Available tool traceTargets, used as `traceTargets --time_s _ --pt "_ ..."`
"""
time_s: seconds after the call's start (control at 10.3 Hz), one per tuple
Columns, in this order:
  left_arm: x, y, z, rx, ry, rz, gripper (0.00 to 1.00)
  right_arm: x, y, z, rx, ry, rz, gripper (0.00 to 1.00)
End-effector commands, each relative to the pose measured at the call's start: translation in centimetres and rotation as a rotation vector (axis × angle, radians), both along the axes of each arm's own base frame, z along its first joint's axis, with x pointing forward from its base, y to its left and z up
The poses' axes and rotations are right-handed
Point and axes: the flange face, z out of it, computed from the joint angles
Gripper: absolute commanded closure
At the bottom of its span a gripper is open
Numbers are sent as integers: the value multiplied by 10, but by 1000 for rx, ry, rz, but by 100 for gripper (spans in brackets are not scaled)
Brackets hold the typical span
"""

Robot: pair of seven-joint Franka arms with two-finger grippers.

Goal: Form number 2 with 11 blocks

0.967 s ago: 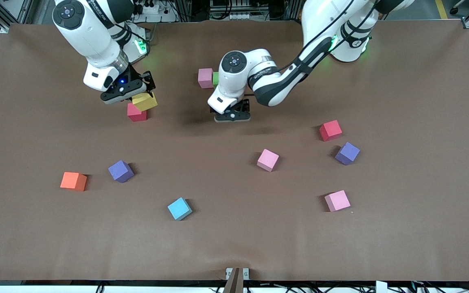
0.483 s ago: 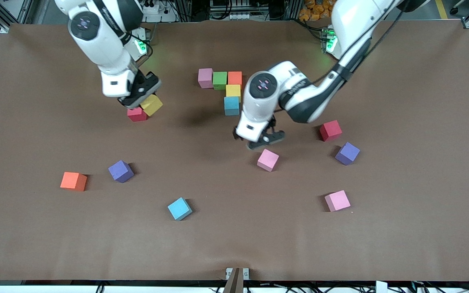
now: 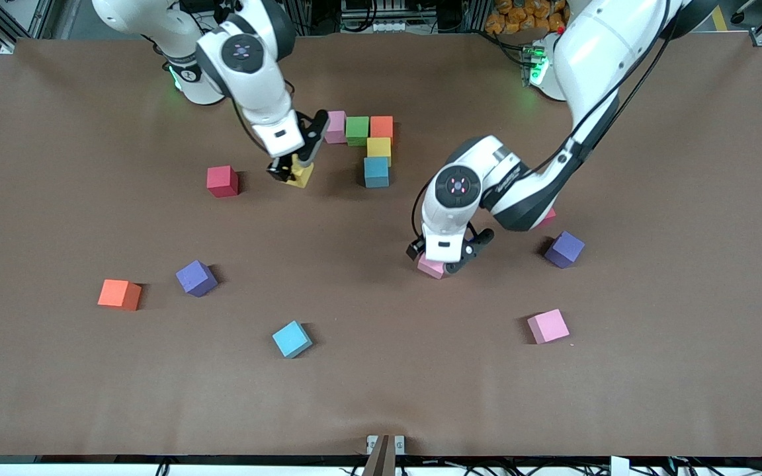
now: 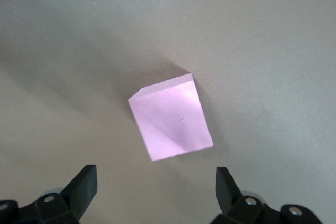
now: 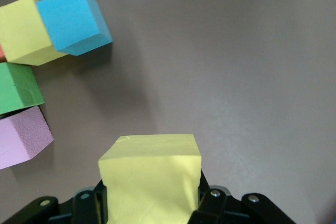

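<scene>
Front view: five blocks of the number 2 placed; six outstanding. Right end effector grasps a yellow cube nearby.

Left wrist view: left end effector released, above a pink cube.

Right wrist view: yellow cube clenched.

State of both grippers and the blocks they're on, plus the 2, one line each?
right gripper: shut on yellow block, over the table beside the partial 2
yellow block: held, lifted
left gripper: open, above the pink block
pink block: on the table, not gripped
partial 2: five touching cubes placed, unfinished
</scene>
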Motion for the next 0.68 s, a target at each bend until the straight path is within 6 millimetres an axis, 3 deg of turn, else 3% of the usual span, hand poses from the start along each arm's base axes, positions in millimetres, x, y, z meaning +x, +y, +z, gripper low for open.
traceTargets --time_s 0.0,0.19,0.39,0.58 --pt "13 -3 0 0 -1 99 0 -13 21 -17 -46 -14 109 63" --pt "15 1 -6 14 4 135 0 -30 45 -50 -53 -25 171 63" --pt "12 1 -21 25 23 133 0 -33 51 -64 -54 -23 175 63" --pt "10 1 -24 30 29 135 0 -37 59 -85 -43 -38 183 63"
